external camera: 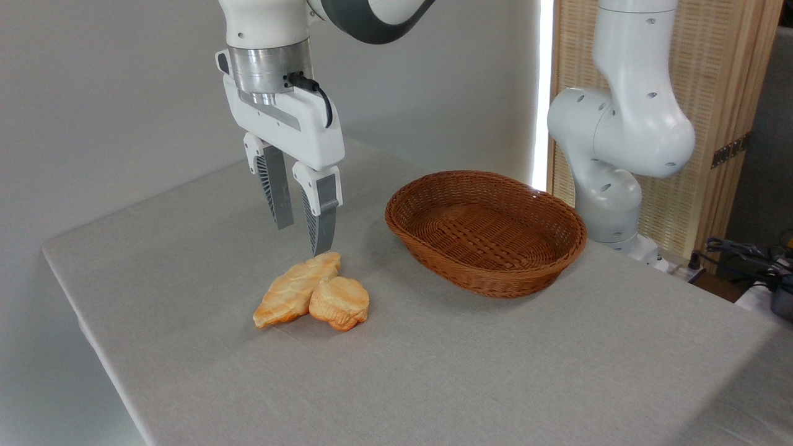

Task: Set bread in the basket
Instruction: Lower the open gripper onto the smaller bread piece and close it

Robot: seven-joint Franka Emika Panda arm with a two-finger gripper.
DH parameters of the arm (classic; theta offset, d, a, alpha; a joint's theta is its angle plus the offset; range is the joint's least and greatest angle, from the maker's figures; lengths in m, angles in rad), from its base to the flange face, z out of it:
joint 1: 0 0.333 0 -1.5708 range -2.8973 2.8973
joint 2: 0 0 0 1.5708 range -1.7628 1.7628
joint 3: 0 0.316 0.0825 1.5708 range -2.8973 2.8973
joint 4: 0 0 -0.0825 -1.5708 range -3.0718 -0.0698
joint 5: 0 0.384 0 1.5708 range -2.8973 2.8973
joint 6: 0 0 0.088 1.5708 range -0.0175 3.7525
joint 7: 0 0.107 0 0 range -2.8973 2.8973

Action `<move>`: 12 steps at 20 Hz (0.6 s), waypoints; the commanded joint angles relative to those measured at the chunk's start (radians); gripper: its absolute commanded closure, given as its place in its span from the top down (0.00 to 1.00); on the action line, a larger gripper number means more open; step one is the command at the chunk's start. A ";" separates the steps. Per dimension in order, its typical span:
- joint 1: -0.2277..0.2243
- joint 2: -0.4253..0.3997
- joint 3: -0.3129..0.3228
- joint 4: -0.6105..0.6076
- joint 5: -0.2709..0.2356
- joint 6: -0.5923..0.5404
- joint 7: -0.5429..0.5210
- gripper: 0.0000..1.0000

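Bread [339, 302]: small, round, puffy, golden-orange with a pale scalloped top, lying on the grey tablecloth [433, 371] slightly left of frame centre, in the lower middle. Touching, on its left side, a longer flat braided loaf [296, 288] running diagonally from lower left to upper right. Not held by anything.

Above the pair, in the upper left-centre of the frame: gripper [303, 232] pointing down, empty, jaws fully open. Right fingertip seeming to end just over the far end of the braided loaf; contact impossible to judge from this angle. Nothing between the fingers [322, 226].

To the right of the bread, apart from it: oval brown wicker basket [560, 214], shallow with a thick rim, sitting on the cloth around frame centre-right, nothing inside.

Behind the basket at the right edge of the table: white robot base [610, 186]. Further back, a pale wooden slatted panel [706, 74] at upper right; dark cables [743, 254] at right edge.
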 commanded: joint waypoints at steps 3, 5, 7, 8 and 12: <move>-0.003 0.003 -0.003 0.014 0.007 -0.028 -0.004 1.00; -0.003 -0.003 -0.001 0.010 0.005 -0.040 -0.003 1.00; -0.003 -0.007 -0.001 -0.003 0.005 -0.050 -0.003 1.00; -0.003 -0.010 -0.003 -0.010 0.007 -0.048 -0.003 1.00; -0.003 -0.006 -0.001 -0.073 0.011 -0.031 0.040 1.00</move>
